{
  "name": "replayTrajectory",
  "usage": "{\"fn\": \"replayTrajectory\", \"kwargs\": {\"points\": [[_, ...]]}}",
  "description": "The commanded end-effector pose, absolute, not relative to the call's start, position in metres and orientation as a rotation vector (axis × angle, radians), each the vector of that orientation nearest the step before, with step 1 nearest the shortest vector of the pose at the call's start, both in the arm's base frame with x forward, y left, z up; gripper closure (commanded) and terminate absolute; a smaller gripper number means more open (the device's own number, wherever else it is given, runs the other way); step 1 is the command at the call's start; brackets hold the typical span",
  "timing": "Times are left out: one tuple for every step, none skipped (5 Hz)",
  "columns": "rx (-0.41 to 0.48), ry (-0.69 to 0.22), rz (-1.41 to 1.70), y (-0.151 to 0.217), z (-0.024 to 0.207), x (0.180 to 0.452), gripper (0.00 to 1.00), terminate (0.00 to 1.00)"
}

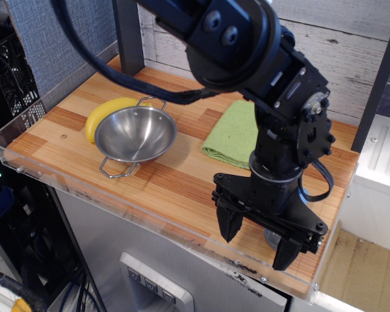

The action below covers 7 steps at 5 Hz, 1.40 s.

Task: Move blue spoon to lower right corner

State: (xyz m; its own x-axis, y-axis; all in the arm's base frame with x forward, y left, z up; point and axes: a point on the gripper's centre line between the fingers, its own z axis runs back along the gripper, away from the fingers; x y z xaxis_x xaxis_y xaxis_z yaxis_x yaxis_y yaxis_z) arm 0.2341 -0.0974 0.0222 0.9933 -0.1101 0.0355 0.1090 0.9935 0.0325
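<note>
Single view: we look down obliquely on the bench (175,188) from its front, at medium range, facing the plank wall (351,52) at 12 o'clock.

whitewashed plank wall (351,45), blue fabric panel (58,39)

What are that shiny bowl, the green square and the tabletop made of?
The bowl looks like polished steel, since it mirrors light. The green square looks like soft woven cloth, matte with a folded edge. The tabletop seems striped wood with visible grain, rimmed in what looks like clear plastic.
</note>
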Motion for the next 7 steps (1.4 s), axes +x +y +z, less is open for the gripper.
{"fn": "replayTrajectory", "kwargs": {"points": [[0.036, -0.030, -0.101, -0.097, 0.016, 0.239, 0.00, 0.00], [0.023, -0.013, -0.090, -0.100, 0.011, 0.241, 0.00, 0.00], [0.025, -0.005, -0.098, -0.102, 0.005, 0.240, 0.00, 0.00], [0.003, -0.020, -0.115, -0.111, 0.008, 0.248, 0.00, 0.00], [-0.004, -0.032, -0.104, -0.119, 0.005, 0.252, 0.00, 0.00], [-0.009, -0.066, -0.088, -0.120, 0.003, 0.254, 0.00, 0.00], [-0.004, -0.108, -0.098, -0.120, 0.003, 0.257, 0.00, 0.00]]}}
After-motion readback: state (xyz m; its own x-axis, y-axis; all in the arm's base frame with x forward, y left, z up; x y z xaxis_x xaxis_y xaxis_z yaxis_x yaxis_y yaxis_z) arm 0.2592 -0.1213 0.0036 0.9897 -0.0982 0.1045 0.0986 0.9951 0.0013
